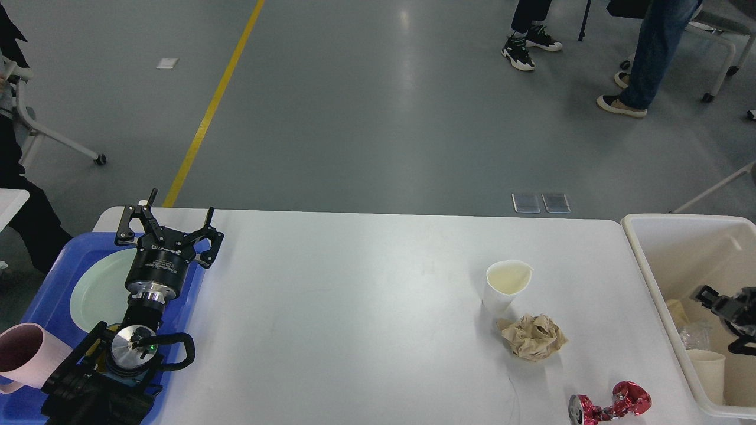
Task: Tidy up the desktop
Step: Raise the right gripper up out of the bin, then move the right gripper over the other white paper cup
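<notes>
The white desktop (354,307) fills the middle of the head view. On its right part stand a white paper cup (505,286), a crumpled brown paper ball (533,336) just in front of it, and a crushed red can (609,403) near the front edge. My left gripper (177,219) is open and empty, held above the far end of the blue tray (41,295). My right gripper (717,304) is inside the cream-white bin (649,277); it is small and dark, so its fingers cannot be told apart.
The blue tray holds a pale green plate (97,289) and a pink mug (26,354). The bin holds a paper cup (706,366) and clear plastic waste. People's legs and chairs stand on the grey floor beyond the table.
</notes>
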Controlling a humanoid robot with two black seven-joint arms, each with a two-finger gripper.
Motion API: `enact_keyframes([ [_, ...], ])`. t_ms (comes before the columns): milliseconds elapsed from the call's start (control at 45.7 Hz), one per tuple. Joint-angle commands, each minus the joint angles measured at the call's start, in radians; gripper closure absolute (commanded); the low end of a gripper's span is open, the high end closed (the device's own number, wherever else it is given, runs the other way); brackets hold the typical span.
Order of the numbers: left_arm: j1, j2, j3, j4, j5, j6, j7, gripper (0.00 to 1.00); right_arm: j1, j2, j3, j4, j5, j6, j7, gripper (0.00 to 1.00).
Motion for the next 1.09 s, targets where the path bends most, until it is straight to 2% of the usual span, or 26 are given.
enact_keyframes([
  [0,0.000,0.000,0.002,0.000,-0.001,0.000,0.000,0.04,0.227,-0.033,-0.052,0.173,-0.032,0.100,-0.006,0.00],
  [285,0.000,0.000,0.002,0.000,0.000,0.000,0.000,0.04,0.658,-0.024,-0.161,0.397,-0.032,0.523,-0.008,0.00],
  [482,0.000,0.000,0.002,0.000,-0.001,0.000,0.000,0.04,0.937,0.034,-0.227,0.567,-0.030,0.721,-0.009,0.00],
  [613,0.000,0.000,0.002,0.000,-0.001,0.000,0.000,0.04,1.124,0.119,-0.260,0.722,-0.030,0.785,-0.011,0.00],
  [635,0.000,0.000,0.002,0.000,0.000,0.000,0.000,0.04,1.194,0.132,-0.253,0.784,-0.030,0.796,-0.013,0.00],
  [876,0.000,0.000,0.002,0.002,-0.001,0.000,0.000,0.04,1.503,0.192,-0.218,1.092,-0.020,0.799,-0.016,0.00],
  [1073,0.000,0.000,0.002,0.002,-0.001,0.000,0.000,0.04,1.536,0.231,-0.190,1.122,-0.016,0.779,-0.016,0.00],
])
